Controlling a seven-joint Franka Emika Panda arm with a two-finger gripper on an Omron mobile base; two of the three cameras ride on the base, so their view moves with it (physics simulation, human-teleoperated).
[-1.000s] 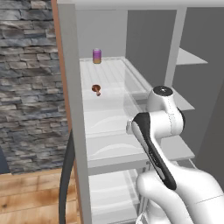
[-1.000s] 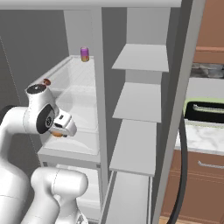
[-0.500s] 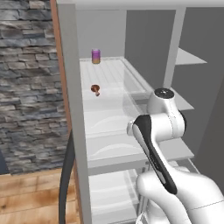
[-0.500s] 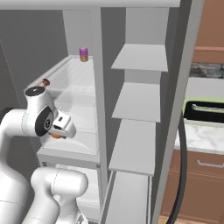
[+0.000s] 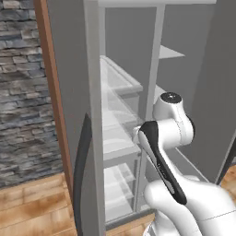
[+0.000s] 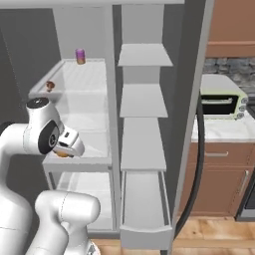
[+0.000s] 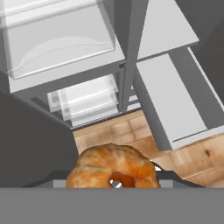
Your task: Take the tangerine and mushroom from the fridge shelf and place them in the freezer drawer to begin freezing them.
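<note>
Tangerine (image 7: 113,169): sat at the very bottom of the hand view, between the finger tips, hard against the camera; in the right base view a sliver of orange (image 6: 62,154) showed just under the wrist.
Hand (image 7: 114,180): closed partway on the tangerine, jaws about half apart with the fruit between them; held out in front of the fridge, off the shelves.
Arm: white, elbow bent, wrist level with the lower fridge shelf (image 6: 94,155) in the right base view.
Freezer drawer (image 6: 145,232): pulled out low on the right side of the cabinet, light grey, thick plain front wall; in the hand view it lay right of the centre post (image 7: 175,98), wood floor (image 7: 131,131) beyond its front edge.
Centre post (image 6: 113,99): split fridge shelves on the left from the narrow shelves on the right.
Mushroom (image 6: 50,85): dark brown lump on the upper fridge shelf, near the left edge, well apart from the hand.
Purple can (image 6: 80,56): upright, farther back on the same shelf.
Toaster oven (image 6: 219,102): on the bench at far right, beyond the open door.
</note>
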